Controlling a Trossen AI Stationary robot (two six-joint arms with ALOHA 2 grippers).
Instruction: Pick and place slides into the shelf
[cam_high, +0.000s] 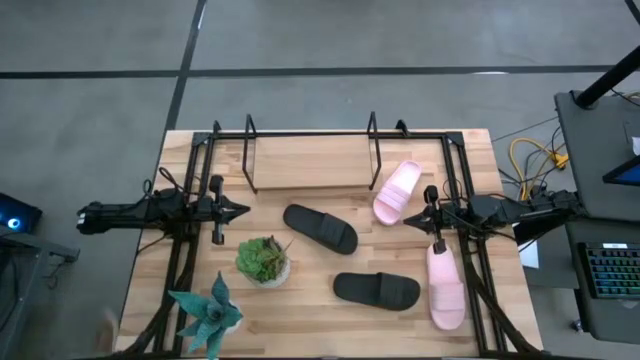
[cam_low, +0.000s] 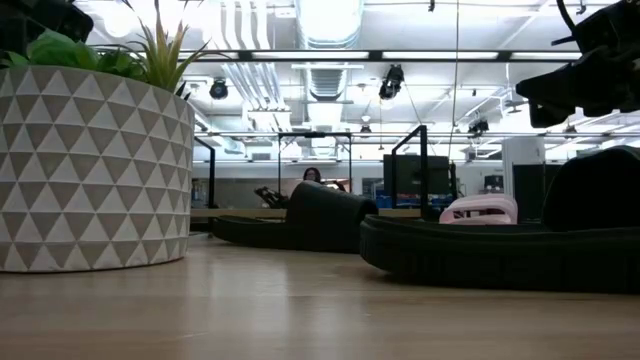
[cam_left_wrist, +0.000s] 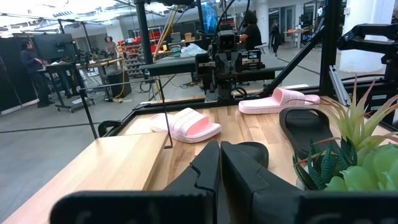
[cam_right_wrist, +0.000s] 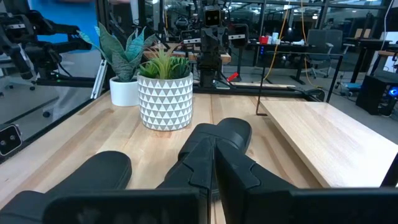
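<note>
The black wire shelf (cam_high: 249, 150) stands at the table's far middle over a pale board. One pink slide (cam_high: 397, 191) lies flat by the shelf's right end, and the other (cam_high: 446, 286) lies at the right near side. One black slide (cam_high: 320, 228) lies mid-table and another (cam_high: 376, 290) nearer the front. All rest on their soles. My left gripper (cam_high: 246, 211) is shut and empty at the left, pointing toward the mid-table black slide (cam_left_wrist: 252, 152). My right gripper (cam_high: 410, 218) is shut and empty between the two pink slides, pointing at the same black slide (cam_right_wrist: 233, 134).
A triangle-patterned pot with a green succulent (cam_high: 264, 260) stands left of the near black slide. A white pot with a spiky plant (cam_high: 207, 312) stands at the near left corner. Black arm-mount frames (cam_high: 470, 290) run along both table sides. People show in the room beyond.
</note>
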